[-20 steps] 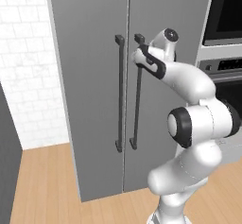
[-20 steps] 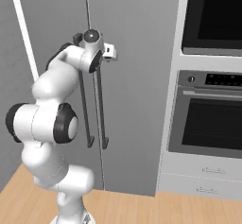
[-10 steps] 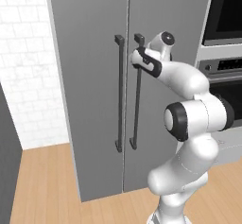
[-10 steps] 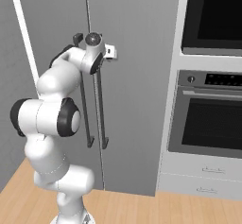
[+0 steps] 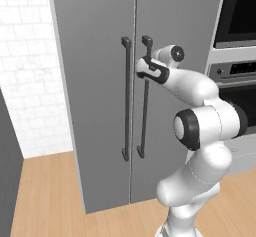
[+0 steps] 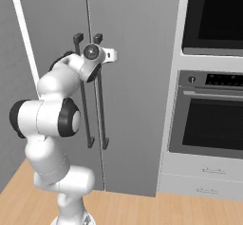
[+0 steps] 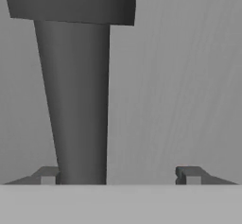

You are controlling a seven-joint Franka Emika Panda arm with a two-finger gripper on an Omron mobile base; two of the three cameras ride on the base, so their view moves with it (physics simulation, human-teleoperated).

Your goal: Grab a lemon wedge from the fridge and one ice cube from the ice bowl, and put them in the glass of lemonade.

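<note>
The task is only at its start: the fridge [image 5: 100, 81] is closed. The hand [image 7: 118, 176] has its fingers apart around the right door handle [image 7: 78, 105], not yet clamped. Lemon, ice and glass all remain.

Claw [image 7: 118, 176] spread wide, dark fridge handle [image 7: 78, 100] between fingertips.

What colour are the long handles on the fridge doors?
Dark grey, nearly black handles, clearest in the left base view.
</note>
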